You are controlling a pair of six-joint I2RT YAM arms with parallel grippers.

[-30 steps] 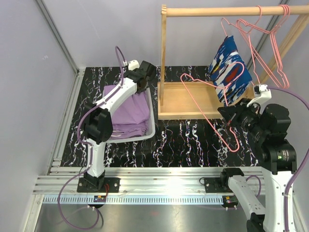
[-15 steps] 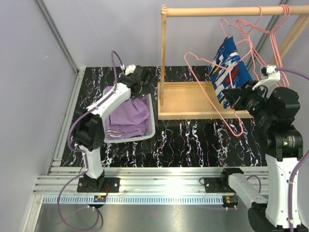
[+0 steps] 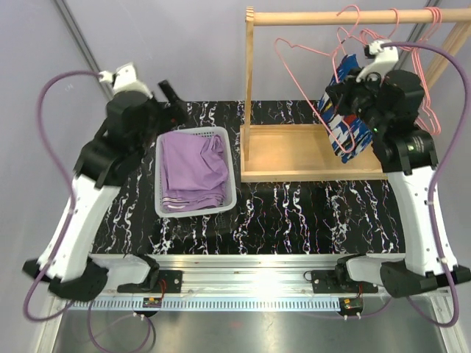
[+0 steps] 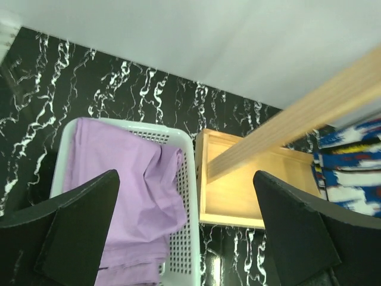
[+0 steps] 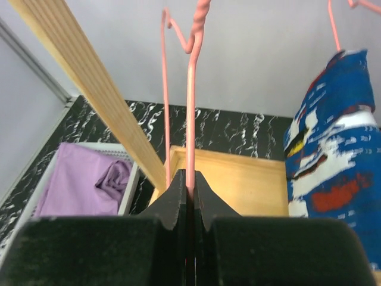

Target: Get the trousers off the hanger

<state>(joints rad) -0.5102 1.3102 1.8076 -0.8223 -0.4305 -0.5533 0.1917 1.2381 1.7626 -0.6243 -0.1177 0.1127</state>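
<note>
Lilac trousers (image 3: 191,169) lie crumpled in your perforated basket (image 3: 231,184) left of the wooden rack (image 3: 283,154); right claw (image 5: 187,180) pinches thin pink wire hanger (image 5: 190,107), left claw (image 4: 186,179) gapes wide, empty.

Lilac trousers (image 3: 191,169): plain lilac-purple, no print. Blue trousers (image 5: 333,143): deep blue w/ white, red, black & some yellow streaks. Basket (image 3: 193,132): white, perforated. Hanger (image 5: 190,113): pink wire. Rack rail (image 3: 331,17) & rack base (image 3: 287,151): pale natural wood. Tabletop (image 3: 294,209): black w/ white marble-like veins. Left fingers (image 4: 83,232) & right fingers (image 5: 175,199): matte black. Left arm (image 3: 73,213), right arm (image 3: 423,206): white shells, black joints. Cable (image 3: 43,118): purple.
</note>
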